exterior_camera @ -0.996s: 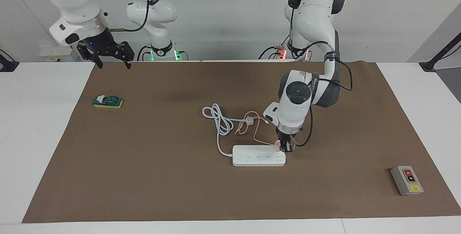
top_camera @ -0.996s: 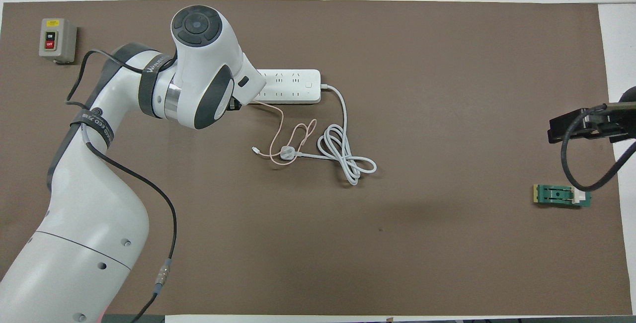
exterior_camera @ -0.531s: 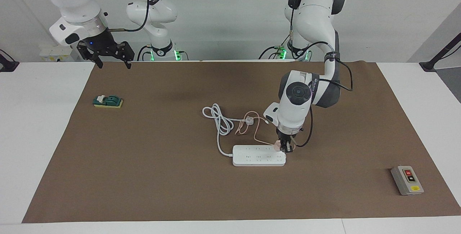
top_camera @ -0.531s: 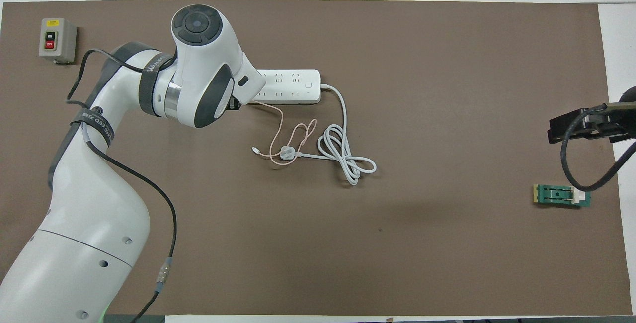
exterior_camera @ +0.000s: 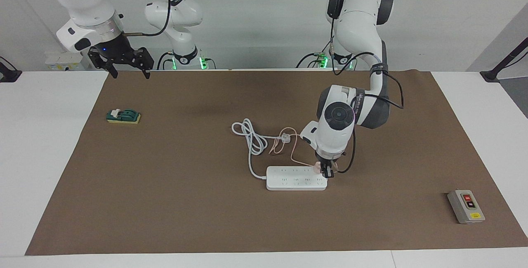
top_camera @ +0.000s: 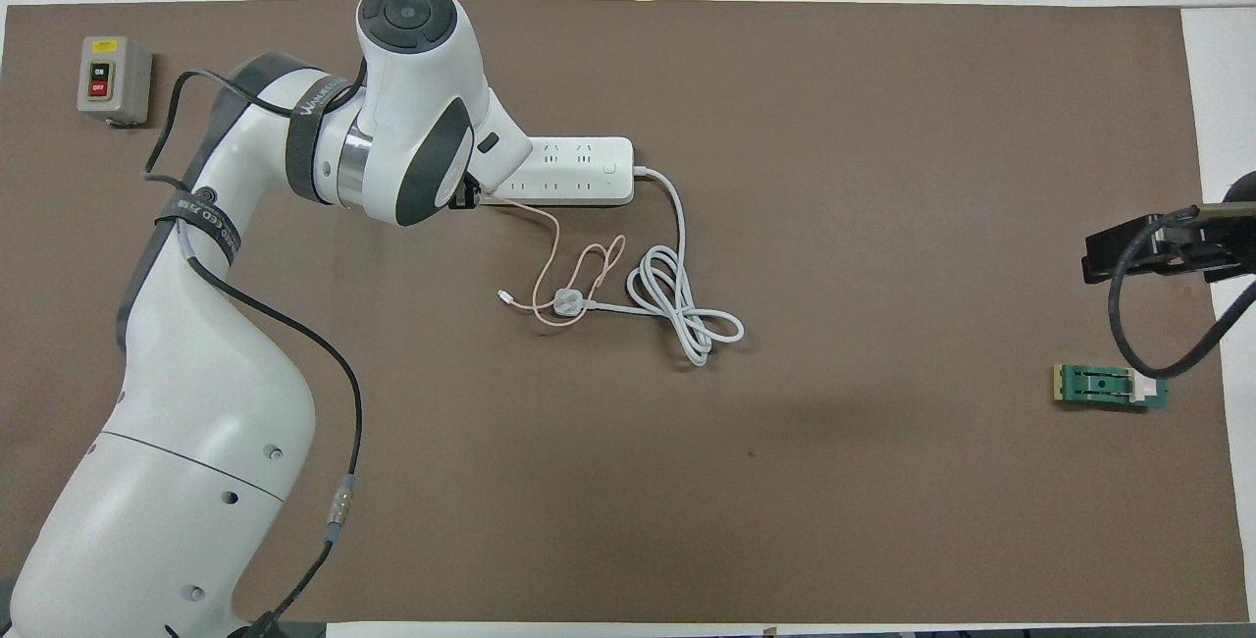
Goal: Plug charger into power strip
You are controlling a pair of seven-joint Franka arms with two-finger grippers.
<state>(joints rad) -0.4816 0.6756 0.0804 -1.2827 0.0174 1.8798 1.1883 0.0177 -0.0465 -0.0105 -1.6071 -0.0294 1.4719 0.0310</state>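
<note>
1. Your charger (exterior_camera: pixel 317 166) sits on the power strip (exterior_camera: pixel 295 181), at the strip's end toward the left arm, pink cable (top_camera: pixel 546 243) trailing back toward the robots.
2. The left gripper (exterior_camera: pixel 326 170) is clamped on the charger, pointing straight down.
3. The strip lies mid-mat, its thick white cord (top_camera: pixel 687 309) looped nearer the robots.
4. Your right gripper (exterior_camera: pixel 128 71) waits with fingers spread, up over the mat's side edge, about midway along.
5. There's a grey button box (exterior_camera: pixel 466 206) too.

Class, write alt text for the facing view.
The left gripper, shut on the pink charger, holds it at the end of the white power strip on a brown mat. The right gripper waits open above the mat's edge.
</note>
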